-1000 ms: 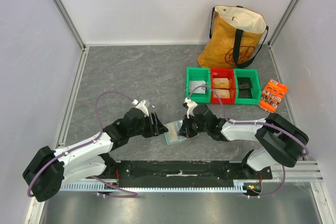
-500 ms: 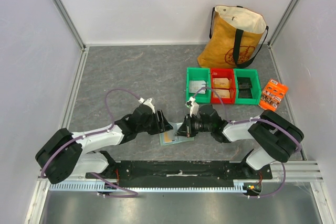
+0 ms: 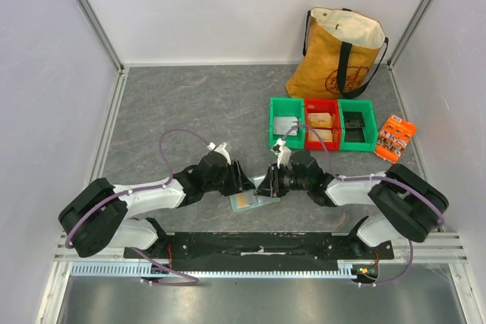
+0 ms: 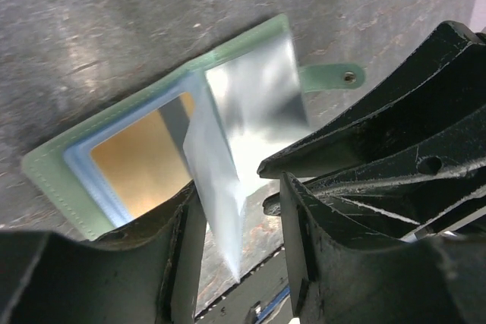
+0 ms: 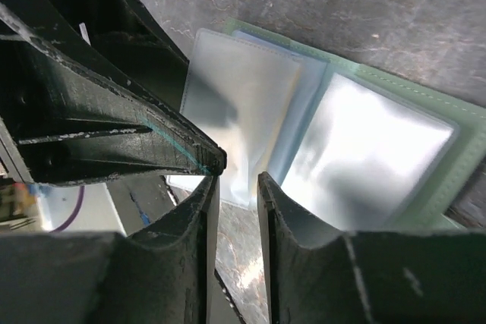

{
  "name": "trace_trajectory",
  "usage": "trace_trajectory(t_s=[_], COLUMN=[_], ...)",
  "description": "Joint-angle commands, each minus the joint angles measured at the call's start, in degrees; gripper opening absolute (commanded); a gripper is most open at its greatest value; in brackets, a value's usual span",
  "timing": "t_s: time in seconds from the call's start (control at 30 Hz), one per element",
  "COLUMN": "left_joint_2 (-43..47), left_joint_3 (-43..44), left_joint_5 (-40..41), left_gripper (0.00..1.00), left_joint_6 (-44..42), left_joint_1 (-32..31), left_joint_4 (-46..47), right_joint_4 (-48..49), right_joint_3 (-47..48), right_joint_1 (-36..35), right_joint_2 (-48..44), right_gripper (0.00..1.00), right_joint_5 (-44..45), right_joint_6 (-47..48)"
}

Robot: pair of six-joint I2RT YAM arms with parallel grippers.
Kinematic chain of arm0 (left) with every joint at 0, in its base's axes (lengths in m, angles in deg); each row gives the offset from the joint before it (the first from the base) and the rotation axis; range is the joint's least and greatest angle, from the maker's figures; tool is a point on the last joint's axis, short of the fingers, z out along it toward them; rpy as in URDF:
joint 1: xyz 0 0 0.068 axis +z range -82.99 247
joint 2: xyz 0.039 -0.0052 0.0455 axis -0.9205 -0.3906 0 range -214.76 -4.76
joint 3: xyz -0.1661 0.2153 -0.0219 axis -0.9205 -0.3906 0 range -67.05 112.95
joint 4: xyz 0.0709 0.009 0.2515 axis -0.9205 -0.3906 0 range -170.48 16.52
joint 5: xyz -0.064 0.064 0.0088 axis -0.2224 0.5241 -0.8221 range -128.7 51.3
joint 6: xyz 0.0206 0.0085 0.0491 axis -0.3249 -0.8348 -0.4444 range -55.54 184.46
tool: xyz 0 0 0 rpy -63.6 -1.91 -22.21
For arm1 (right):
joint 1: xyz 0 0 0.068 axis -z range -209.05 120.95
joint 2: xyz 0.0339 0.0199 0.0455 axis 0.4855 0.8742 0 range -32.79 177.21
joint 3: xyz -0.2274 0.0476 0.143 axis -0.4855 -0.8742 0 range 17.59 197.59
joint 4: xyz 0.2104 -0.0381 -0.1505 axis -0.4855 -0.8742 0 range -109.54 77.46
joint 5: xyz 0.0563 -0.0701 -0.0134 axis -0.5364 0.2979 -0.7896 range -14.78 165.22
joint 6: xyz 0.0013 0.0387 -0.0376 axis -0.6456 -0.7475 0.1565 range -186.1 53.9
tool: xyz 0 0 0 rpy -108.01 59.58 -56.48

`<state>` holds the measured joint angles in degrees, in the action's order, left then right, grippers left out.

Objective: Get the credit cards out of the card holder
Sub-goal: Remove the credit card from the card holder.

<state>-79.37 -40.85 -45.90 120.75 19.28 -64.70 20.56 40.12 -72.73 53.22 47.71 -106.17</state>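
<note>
**Top external view: both grippers meet over the open card holder**

- The card holder point(image 3: 249, 203) lies open on the grey table point(image 3: 190, 104), near its front edge and between the two arms.
- The left gripper point(image 3: 244, 181) and right gripper point(image 3: 266, 185) angle down onto it from either side, tips nearly touching.
- Left wrist: its jaws stand apart with a clear sleeve leaf point(image 4: 216, 187) rising between them. We see a gap, no pinch.
- A tan-gold card point(image 4: 144, 161) sits in a pocket of the holder's left half.
- The right gripper's black fingers cover the holder's right side, just below its tab point(image 4: 332, 77).
- Right wrist: its jaws are parted only narrowly. Nothing shows clamped between them, and a left fingertip crowds against them.
- Well behind, to the right: three bins point(image 3: 287, 101), a tote bag point(image 3: 342, 51) and an orange packet point(image 3: 395, 136).
</note>
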Motion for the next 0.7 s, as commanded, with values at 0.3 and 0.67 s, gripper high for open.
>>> trace_trajectory(t_s=[0.3, 0.67], left_joint_2=[-7.64, -23.47], left_joint_3=[9.65, 13.62], left_joint_5=[-2.64, -5.89], left_gripper=[0.47, 0.44], left_joint_6=[1.54, 3.64], left_joint_1=[-4.39, -6.59], left_joint_4=[5.2, 10.11], right_joint_4=[-28.87, -33.01], right_joint_3=[1.83, -0.46], right_joint_1=[0.18, 0.18], right_joint_2=[-29.31, -43.3], right_gripper=[0.43, 0.43], right_joint_5=[27.14, 32.08], right_joint_6=[10.19, 10.37])
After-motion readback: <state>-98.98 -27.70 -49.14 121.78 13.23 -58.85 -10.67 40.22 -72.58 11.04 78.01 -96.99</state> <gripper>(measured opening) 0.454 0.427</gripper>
